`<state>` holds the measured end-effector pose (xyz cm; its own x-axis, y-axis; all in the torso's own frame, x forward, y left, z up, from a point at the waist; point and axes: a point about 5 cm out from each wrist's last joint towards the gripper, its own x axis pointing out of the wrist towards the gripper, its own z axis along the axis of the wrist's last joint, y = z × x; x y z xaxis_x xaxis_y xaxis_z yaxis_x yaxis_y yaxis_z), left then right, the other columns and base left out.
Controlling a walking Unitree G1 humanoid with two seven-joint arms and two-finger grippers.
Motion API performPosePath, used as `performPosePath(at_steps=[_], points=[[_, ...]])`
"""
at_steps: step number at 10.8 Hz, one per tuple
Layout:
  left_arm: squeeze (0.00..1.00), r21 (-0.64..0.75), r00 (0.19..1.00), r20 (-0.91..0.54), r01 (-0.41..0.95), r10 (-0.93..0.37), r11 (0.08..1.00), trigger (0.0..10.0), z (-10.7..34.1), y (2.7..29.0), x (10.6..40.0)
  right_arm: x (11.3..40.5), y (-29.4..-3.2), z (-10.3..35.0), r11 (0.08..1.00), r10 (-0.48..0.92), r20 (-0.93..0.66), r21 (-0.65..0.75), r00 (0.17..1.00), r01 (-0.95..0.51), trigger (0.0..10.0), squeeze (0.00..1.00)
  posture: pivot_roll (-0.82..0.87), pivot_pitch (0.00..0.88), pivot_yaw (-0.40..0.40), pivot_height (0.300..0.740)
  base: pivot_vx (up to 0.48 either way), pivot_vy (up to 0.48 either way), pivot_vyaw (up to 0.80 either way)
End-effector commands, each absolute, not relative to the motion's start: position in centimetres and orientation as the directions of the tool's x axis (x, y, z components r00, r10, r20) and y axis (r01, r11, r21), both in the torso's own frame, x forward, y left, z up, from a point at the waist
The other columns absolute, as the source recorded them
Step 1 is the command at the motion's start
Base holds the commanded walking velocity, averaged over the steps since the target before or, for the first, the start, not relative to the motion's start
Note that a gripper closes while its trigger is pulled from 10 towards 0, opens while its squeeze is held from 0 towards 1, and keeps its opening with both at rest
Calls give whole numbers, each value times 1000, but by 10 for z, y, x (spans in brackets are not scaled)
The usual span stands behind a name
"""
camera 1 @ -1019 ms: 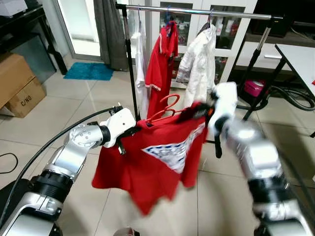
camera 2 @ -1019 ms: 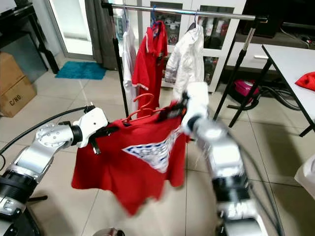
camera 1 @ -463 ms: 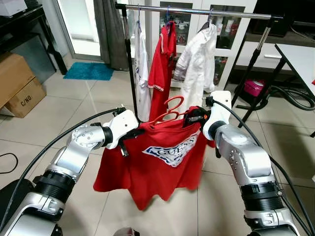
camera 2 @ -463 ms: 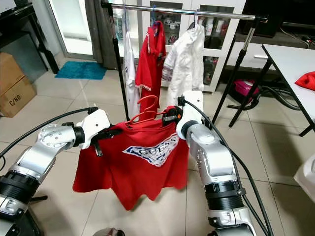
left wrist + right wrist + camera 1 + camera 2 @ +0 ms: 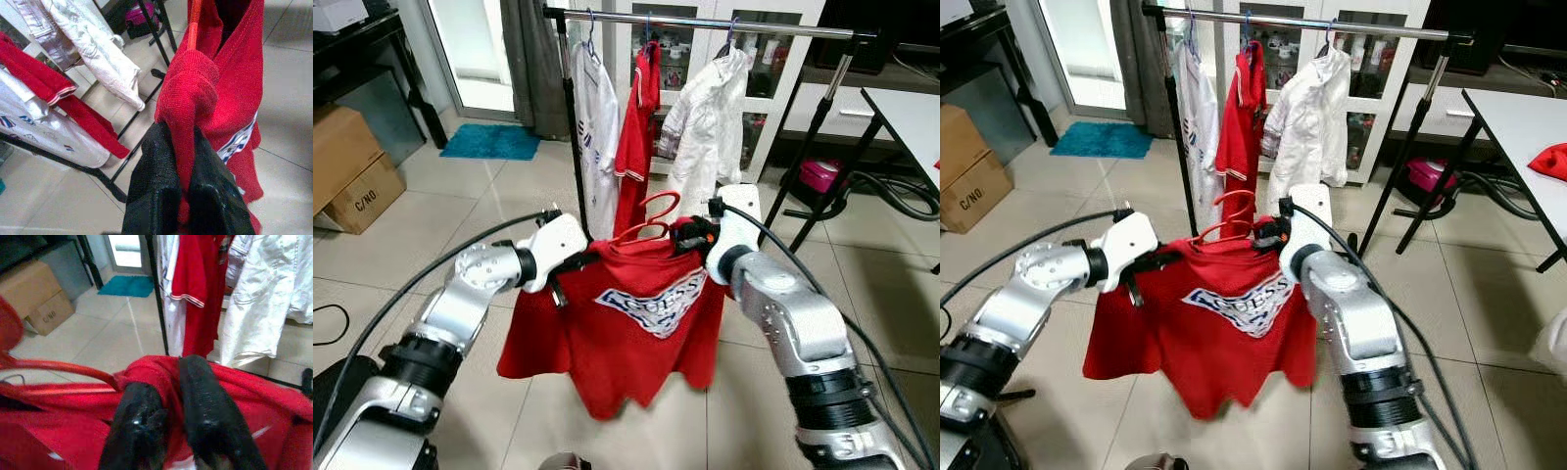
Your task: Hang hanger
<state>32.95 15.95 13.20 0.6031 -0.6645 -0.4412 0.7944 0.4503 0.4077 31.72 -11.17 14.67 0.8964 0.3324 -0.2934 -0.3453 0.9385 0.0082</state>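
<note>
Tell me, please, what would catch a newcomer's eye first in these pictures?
First, the red T-shirt with a white chest logo, stretched on a red hanger in mid-air before the robot, with the left gripper pinching one shoulder and the right gripper the other. Behind it stands a clothes rail carrying a white shirt, a red polo shirt and a white jacket.

red shirt [image 5: 626, 323], red hanger [image 5: 646, 220]
</note>
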Motion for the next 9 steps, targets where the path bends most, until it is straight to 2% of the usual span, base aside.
performPosePath(at_steps=[1,5,7,8,9], points=[[0,443,642,-400,760,-654,475,0,144,164,336,314,-113,147,933,340,-307,-7,889,-360,10000,1000,54,0,27,740,0,0,0],[0,452,658,-376,745,-652,491,0,150,167,340,314,-129,142,926,319,-340,-85,885,-367,10000,1000,54,0,29,740,0,0,0],[0,458,655,-345,742,-672,489,0,153,166,340,311,-120,157,881,437,-253,-72,863,-467,10000,1000,50,0,30,740,0,0,0],[0,459,649,-313,742,-693,488,0,157,170,341,315,-131,179,868,479,-125,-78,869,-490,10000,1000,48,0,31,740,0,0,0],[0,458,640,-293,746,-710,484,0,160,171,340,317,-142,190,864,488,-71,-104,870,-493,10000,1000,47,0,31,740,0,0,0]])
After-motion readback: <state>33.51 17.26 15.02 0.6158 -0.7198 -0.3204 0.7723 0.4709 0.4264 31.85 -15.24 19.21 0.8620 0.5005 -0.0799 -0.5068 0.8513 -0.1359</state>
